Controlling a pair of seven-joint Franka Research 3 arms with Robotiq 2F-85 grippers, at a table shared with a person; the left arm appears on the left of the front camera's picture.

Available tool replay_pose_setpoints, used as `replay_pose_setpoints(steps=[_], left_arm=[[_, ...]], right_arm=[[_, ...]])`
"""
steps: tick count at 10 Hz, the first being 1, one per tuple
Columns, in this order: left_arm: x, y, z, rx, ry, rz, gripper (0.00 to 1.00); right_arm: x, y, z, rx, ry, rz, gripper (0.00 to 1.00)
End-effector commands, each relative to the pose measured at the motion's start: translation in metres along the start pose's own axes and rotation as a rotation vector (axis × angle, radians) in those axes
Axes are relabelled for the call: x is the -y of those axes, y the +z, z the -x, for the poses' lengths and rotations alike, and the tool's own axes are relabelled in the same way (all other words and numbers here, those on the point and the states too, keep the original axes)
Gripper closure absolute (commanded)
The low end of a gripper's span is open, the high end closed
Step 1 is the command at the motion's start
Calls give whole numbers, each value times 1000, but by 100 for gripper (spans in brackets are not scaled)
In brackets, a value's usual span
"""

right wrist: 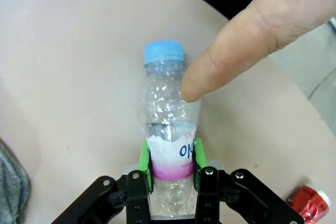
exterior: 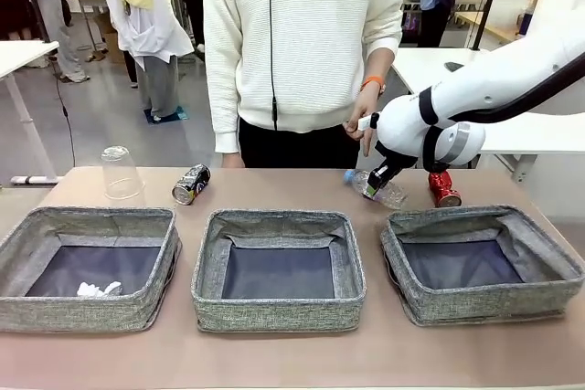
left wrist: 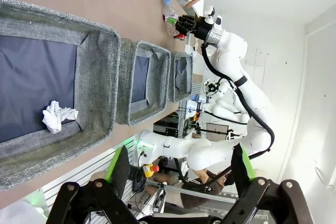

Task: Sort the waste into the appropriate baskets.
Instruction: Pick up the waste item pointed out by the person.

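Bottle (right wrist: 170, 124), clear plastic with a blue cap and a pink label, lies on its side on the desk (exterior: 274, 367) beyond the row of baskets, just past the gap between the middle basket (exterior: 279, 218) and the right basket (exterior: 484, 216). The right tool (right wrist: 170, 158) is clenched on it: the green pads (right wrist: 145, 163) press on both sides of the labelled belly. In the right wrist view the bottle's long axis runs straight away from the tool, with the cap at the far end, so the grip crosses the body squarely below the middle. A person's hand (exterior: 361, 125) reaches in from the far side, and one finger (right wrist: 236, 40) points down at the bottle's shoulder; I cannot tell whether it touches.

The left tool (left wrist: 179, 158) is released, jaws wide and holding nothing, off the desk's left end beside the left basket (exterior: 91, 216), where the paper ball (left wrist: 58, 116) already lies. The right arm is plainly the nearer one.

The coming move is probably a lift and a short carry back toward the robot, over a rim. The right basket is nearest, the middle one only slightly farther. The red can (exterior: 444, 191) lies on its side just beside the bottle, so a sideways swing toward the right basket could knock it.
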State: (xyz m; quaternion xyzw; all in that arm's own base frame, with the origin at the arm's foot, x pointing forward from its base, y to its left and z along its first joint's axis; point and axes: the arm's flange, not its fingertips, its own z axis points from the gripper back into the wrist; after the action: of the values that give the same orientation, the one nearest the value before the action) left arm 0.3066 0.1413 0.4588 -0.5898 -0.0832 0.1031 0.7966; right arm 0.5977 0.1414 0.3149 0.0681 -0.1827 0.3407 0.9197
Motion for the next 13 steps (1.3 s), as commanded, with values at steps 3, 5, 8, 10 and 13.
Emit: replay_pose_setpoints(steps=[3, 5, 8, 10, 13], left_arm=[[1, 1, 0, 2, -17, 17, 0], [1, 1, 0, 2, -17, 17, 0], [1, 1, 0, 2, -17, 17, 0], [1, 1, 0, 2, -17, 17, 0], [1, 1, 0, 2, -17, 17, 0]], right_arm=[[6, -2, 2, -20, -25, -11, 65], [13, 12, 7, -30, -55, -2, 65], [24, 166, 60, 28, -446, 84, 65], [-46, 237, 75, 79, -635, 58, 65], [-139, 228, 80, -188, -574, 20, 65]])
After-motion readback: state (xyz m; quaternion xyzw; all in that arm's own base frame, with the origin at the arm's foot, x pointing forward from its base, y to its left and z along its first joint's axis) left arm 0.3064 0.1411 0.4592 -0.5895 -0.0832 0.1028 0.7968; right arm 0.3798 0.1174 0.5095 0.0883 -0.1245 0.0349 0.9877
